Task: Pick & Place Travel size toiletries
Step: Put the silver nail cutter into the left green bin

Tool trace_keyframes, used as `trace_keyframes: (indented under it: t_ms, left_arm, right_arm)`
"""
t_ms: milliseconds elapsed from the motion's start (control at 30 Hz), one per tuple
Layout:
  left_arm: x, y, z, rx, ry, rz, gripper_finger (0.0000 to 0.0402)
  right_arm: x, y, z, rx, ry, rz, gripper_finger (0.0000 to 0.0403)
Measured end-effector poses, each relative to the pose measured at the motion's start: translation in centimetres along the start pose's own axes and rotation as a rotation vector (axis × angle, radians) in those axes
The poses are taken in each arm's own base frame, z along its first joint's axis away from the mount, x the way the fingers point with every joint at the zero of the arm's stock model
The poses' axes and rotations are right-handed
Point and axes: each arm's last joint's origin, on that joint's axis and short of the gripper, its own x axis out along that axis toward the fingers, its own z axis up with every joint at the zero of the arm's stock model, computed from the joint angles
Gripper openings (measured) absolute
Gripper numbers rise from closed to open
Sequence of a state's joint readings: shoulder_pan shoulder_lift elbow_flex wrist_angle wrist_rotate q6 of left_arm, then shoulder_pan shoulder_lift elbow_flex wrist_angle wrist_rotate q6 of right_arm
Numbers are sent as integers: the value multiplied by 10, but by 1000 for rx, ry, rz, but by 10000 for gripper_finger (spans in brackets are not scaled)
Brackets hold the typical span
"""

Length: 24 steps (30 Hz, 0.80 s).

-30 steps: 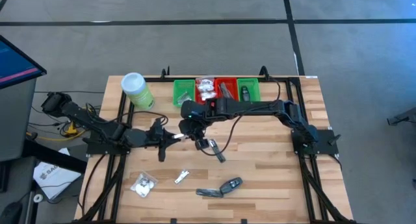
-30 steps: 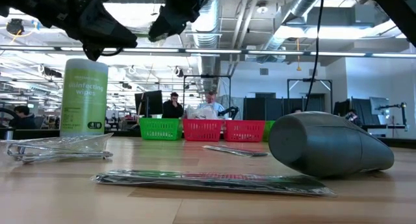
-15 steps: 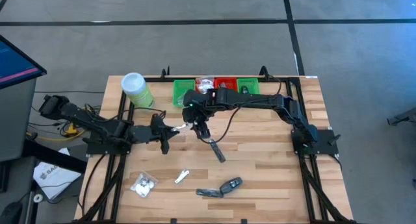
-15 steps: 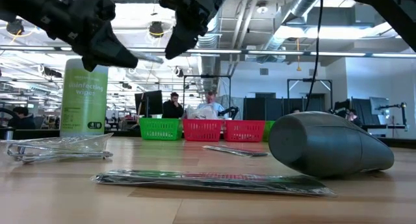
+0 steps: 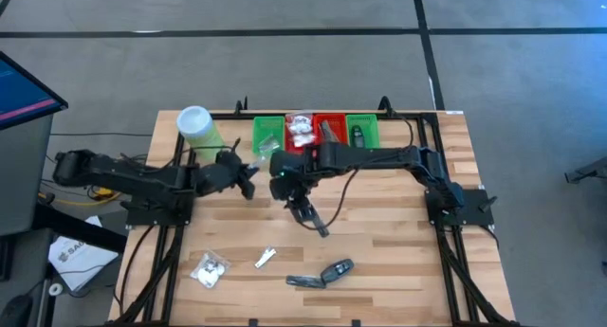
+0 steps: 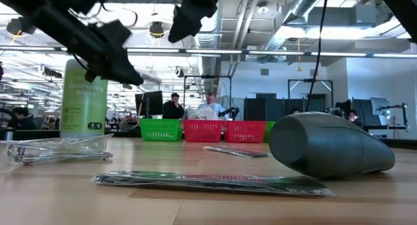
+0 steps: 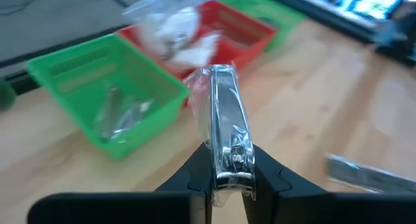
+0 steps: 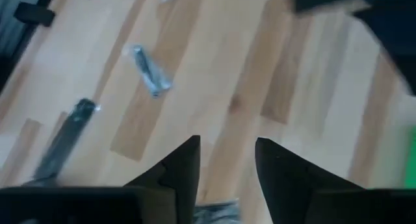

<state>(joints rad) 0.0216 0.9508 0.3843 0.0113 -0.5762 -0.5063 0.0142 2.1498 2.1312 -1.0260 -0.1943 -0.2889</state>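
Note:
My left gripper (image 5: 248, 168) (image 7: 231, 185) is shut on a silver nail clipper (image 7: 226, 130) in clear wrap, held above the table just short of the far-left green tray (image 5: 266, 135) (image 7: 71, 78). Beside that tray, a red tray (image 5: 300, 130) holds white packets. My right gripper (image 5: 300, 204) (image 8: 224, 156) hangs open over the middle of the table with nothing between its fingers; a slim dark piece (image 5: 319, 227) lies just beyond it. Near the front edge lie a white packet (image 5: 209, 268), a silver clipper (image 5: 265, 259), a dark sachet (image 5: 303, 281) and a grey oblong piece (image 5: 337, 269). My left gripper pinches the clipper's near end (image 7: 232, 173) between its two fingers, which lie one on each side of it. The fingers point slanting down toward the table's far edge. The clipper sticks out forward along the fingers, lifted clear of the table.
A tall light-green canister (image 5: 197, 130) stands at the far left, close to my left arm. A second red tray (image 5: 329, 130) and a second green tray (image 5: 361, 130) complete the row at the far edge. Bare wood lies to the right.
My left gripper has swung toward the table's far edge, up to the green tray, carrying the clipper clear of the table. My right gripper, which was close beside the clipper a second ago, now stands apart from it.

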Motion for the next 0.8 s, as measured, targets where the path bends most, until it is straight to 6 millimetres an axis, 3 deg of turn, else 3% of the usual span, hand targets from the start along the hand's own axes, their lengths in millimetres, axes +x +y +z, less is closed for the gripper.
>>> trace_keyframes:
  t_ms: [133,800]
  left_arm:
    - [16,9,-1,-41,18,87,40]
    - [87,16,5,-86,33,278,40]
  right_arm:
    - [11,10,-5,17,55,28,127]
    - [11,34,-12,41,178,92,116]
